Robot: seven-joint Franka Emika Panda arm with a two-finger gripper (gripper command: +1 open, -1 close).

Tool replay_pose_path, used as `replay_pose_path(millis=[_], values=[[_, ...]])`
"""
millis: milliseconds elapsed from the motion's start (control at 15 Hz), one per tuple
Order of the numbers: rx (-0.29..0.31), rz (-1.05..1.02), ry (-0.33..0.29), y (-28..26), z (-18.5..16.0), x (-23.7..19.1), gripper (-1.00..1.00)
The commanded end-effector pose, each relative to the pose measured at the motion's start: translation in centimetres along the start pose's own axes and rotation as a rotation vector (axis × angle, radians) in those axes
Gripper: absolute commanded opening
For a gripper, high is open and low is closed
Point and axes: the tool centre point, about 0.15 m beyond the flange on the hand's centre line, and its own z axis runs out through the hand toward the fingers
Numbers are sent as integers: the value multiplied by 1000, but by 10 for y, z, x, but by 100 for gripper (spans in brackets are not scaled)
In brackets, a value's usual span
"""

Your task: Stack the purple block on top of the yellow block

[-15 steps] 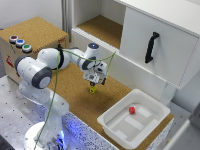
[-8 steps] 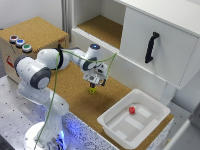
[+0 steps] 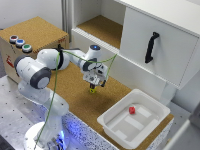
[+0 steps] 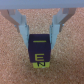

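A: What does the exterior view show?

B: The arm [image 3: 50, 62] reaches over the cork board [image 3: 75, 95], and its gripper [image 3: 93, 85] points down near the board's middle. Right under the fingertips sits the yellow block [image 3: 92, 91], resting on the cork. A dark shape just above it, between the fingers, looks like the purple block [image 3: 92, 87], though it is very small here. Towards the exterior view's right lies a white tray [image 3: 117, 127] with a small red cube [image 3: 132, 110] inside it. Behind stands a white cabinet [image 3: 160, 45] with a black handle [image 3: 151, 47], and a cardboard box [image 3: 35, 32] with three round buttons [image 3: 20, 43] sits at the exterior view's left.

A: And the wrist view?

B: The purple block [image 4: 39, 46] sits between the two fingers [image 4: 22, 27], which press against its sides, so the gripper [image 4: 39, 37] is clamped on it. The yellow block [image 4: 40, 64] lies directly beneath, with only its lettered edge showing past the purple one. The two appear to touch, stacked in line, with the cork board [image 4: 12, 65] all around.
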Motion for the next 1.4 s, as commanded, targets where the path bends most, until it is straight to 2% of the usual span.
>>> replay_pose_path(millis=[0,267,600,867,1000,1333], values=[[10,10,-17,-6,16,10,100],[3,17,-8,-6,15,14,100],[-5,93,23,10,-10,11,100],[-26,83,52,9,-52,0,100],[-51,105,46,6,-68,-6,100],[-51,105,46,6,-68,-6,100]])
